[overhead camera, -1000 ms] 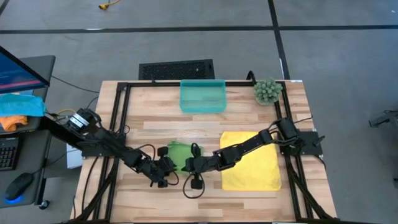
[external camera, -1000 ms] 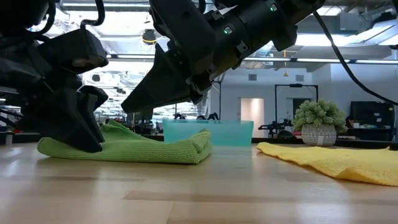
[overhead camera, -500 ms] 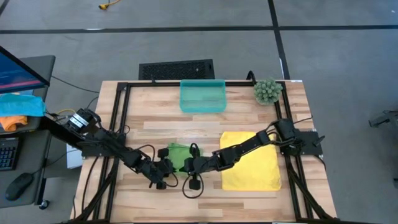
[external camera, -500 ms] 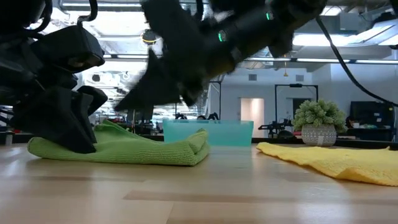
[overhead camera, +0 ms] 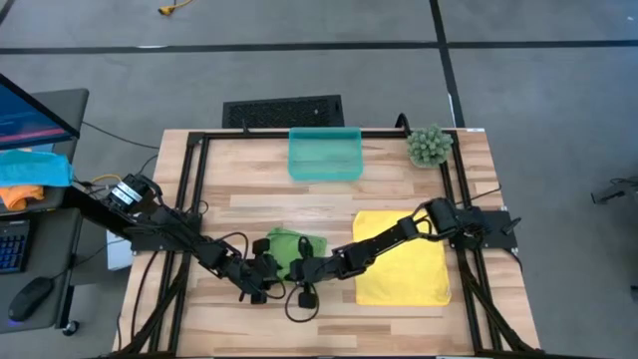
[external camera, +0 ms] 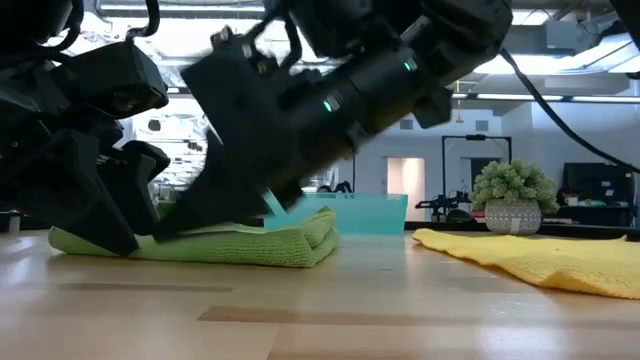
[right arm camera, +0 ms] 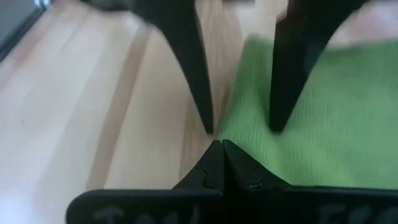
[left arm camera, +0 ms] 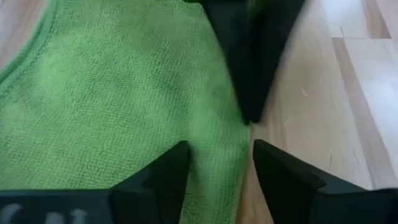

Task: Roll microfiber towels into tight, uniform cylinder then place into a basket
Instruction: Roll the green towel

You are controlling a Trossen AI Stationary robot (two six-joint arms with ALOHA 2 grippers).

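Note:
The light green microfiber towel (overhead camera: 291, 246) lies folded on the table near the front, left of centre. My left gripper (left arm camera: 221, 149) stands open at its near left corner, one finger on each side of the towel's near edge (left arm camera: 217, 174). My right gripper (right arm camera: 217, 144), shut, reaches in from the right and comes down on the same edge, just in front of the left fingers. The yellow microfiber towel (overhead camera: 404, 264) lies spread flat at the right, under my right arm. The teal basket (overhead camera: 324, 155) stands at the far edge. My right gripper presses its shut fingertips (left arm camera: 249, 112) down on the green towel's near edge (right arm camera: 249, 144), slanting down from the table's right. The towel lies flat on the wood under them. My left gripper straddles that edge; I cannot tell whether its fingers touch the cloth.
A small potted plant (overhead camera: 429, 146) stands at the far right corner, right of the basket. A black grille panel (overhead camera: 284, 110) lies beyond the table's far edge. Bare wood (overhead camera: 239, 189) lies between the green towel and the basket.
My right gripper has come down and a little toward the table's left, onto the green towel, and the towel's raised left fold now lies flatter. My left gripper has stayed in place and has opened.

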